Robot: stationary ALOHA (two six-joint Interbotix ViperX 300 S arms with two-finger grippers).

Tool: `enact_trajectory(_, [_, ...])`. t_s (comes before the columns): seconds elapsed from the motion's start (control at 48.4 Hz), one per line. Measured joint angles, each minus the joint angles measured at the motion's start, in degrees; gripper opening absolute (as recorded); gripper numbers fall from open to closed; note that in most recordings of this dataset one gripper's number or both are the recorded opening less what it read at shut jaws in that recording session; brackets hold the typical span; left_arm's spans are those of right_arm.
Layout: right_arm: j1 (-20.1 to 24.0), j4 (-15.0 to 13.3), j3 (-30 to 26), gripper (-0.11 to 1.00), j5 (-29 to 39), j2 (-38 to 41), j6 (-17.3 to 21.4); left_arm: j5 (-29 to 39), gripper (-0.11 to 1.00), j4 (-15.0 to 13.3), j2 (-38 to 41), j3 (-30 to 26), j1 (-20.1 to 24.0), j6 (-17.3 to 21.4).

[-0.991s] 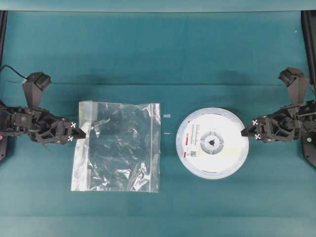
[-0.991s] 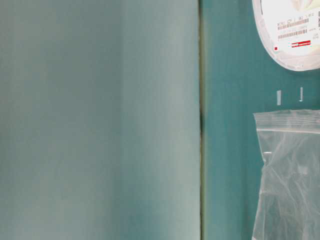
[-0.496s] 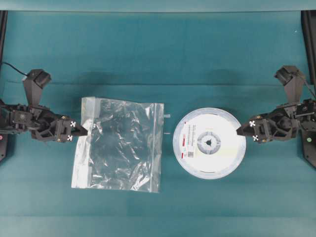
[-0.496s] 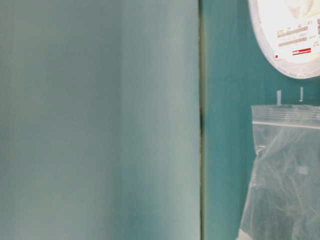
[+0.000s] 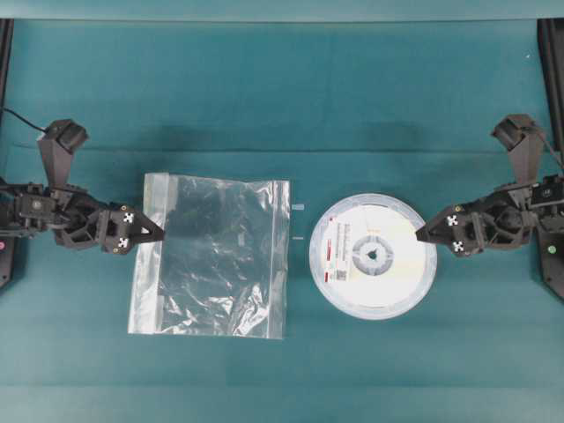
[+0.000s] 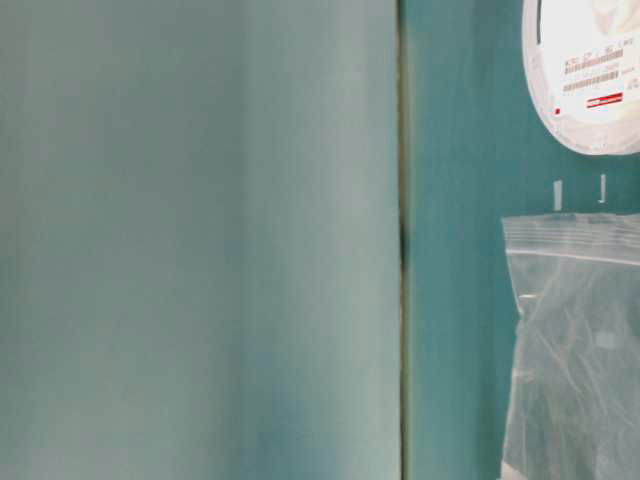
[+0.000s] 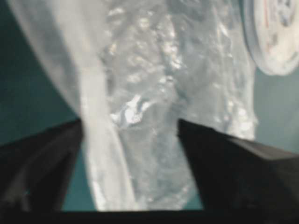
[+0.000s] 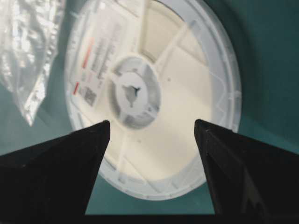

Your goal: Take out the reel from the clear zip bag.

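Overhead view shows the left gripper (image 5: 154, 236) spread wide at the clear zip bag (image 5: 211, 256), the right gripper (image 5: 423, 236) spread wide at the reel (image 5: 373, 256), holding nothing.

You will find print only on the white label (image 5: 338, 250) stuck to the reel (image 5: 373, 256), at nine o'clock of its hub in the overhead view. It carries rows of dark text and barcode-like lines, a small red dot and a red strip (image 6: 603, 100) with pale lettering, but all of it is too small and blurred for you to read a single word or number.
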Motion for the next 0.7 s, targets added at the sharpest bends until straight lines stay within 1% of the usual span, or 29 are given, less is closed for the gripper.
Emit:
enact_trajectory(0.124, [-0.2,-1.0,-0.2,0.91,0.1,-1.6,0.0,0.0,0.92,0.0,-1.1,0.0,-0.1,0.7])
enact_trajectory(0.207, [-0.2,-1.8,-0.4,0.90,0.3,-2.8,0.1,0.0,0.90,0.0,-2.7,-0.3,0.0,1.9])
enact_trajectory(0.289, [-0.3,-3.2,-0.9,0.90,0.9,-4.2,0.1,0.0,0.89,0.0,-4.8,-0.6,0.0,3.3])
enact_trajectory(0.454, [-0.3,-7.2,-2.4,0.90,4.1,-7.2,0.1,0.0,0.89,0.0,-10.7,-0.9,0.0,7.2])
enact_trajectory(0.62, [-0.3,-11.6,-4.4,0.90,7.6,-9.8,0.1,1.1,0.89,0.0,-18.5,-0.8,0.0,10.9])
enact_trajectory(0.702, [-0.3,-12.7,-4.9,0.90,8.5,-11.1,0.1,3.1,0.89,-0.1,-22.1,-0.7,0.0,12.1])
